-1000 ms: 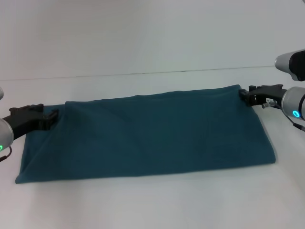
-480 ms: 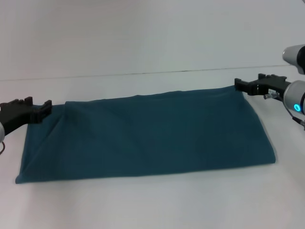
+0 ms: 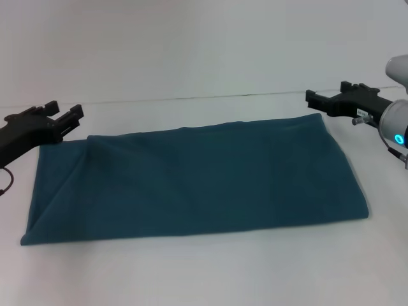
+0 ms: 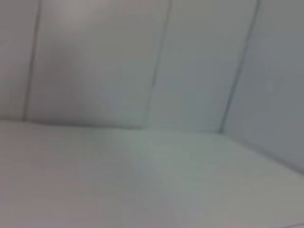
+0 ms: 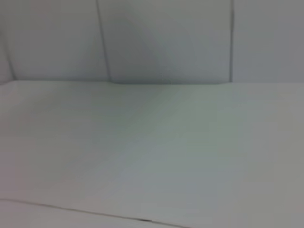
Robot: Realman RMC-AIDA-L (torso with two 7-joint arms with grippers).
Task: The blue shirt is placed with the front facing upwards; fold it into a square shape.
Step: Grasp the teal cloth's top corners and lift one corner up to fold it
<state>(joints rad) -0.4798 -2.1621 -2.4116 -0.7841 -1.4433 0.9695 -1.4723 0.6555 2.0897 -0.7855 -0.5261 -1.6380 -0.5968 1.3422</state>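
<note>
The blue shirt (image 3: 197, 182) lies flat on the white table (image 3: 204, 274) as a long, wide rectangle, with no lettering showing. In the head view, my left gripper (image 3: 64, 113) hovers open just past the shirt's far left corner, clear of the cloth. At the far right corner my right gripper (image 3: 324, 97) is also open, raised above and behind the fabric, holding nothing. Both wrist views show only bare table and wall.
A seam runs across the white surface right behind the shirt; a pale wall stands farther back. White tabletop surrounds the cloth in front and at both sides.
Both grippers let go of the shirt's far corners and lifted up and away toward the back. The shirt stays flat where it was laid.
</note>
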